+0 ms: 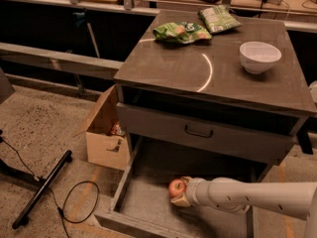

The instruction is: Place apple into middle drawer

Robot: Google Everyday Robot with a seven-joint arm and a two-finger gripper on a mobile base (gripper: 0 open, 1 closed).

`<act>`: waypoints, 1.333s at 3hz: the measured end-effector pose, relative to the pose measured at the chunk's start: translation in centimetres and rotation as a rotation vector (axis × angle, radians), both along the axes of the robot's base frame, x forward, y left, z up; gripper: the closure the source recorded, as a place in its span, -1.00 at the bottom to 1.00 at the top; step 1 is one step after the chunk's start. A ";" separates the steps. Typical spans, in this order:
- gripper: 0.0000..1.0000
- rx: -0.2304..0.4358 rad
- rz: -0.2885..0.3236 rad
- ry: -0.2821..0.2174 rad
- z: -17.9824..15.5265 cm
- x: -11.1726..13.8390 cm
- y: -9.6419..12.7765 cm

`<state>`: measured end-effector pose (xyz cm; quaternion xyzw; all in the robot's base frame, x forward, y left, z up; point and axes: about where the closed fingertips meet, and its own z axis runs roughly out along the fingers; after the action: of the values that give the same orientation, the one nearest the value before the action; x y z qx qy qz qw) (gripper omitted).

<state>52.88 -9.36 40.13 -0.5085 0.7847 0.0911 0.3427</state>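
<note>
The apple [176, 187], red-orange and round, is held in my gripper [180, 191] inside the open grey drawer [124, 180] pulled out low from the cabinet. The white arm [247, 197] reaches in from the right. The apple is just above or on the drawer floor; I cannot tell which. The drawer's floor is bare grey around it. A shut drawer front with a black handle [198, 132] sits above the open drawer.
On the cabinet top [173, 68] stand a white bowl [259, 56] and two green snack bags [181, 31]. An open cardboard box [105, 133] sits left of the cabinet. A black stand leg and cable [44, 187] lie on the floor at left.
</note>
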 end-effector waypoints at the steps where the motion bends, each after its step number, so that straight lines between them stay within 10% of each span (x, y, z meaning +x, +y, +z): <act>1: -0.26 -0.022 -0.005 0.009 -0.8 -0.1 0.3; 3: -1.00 -0.053 0.007 0.017 -0.8 -0.9 0.7; 4: -1.00 -0.047 -0.011 0.020 0.3 -1.3 0.1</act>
<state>51.62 -9.27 40.42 -0.5113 0.7927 0.0759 0.3231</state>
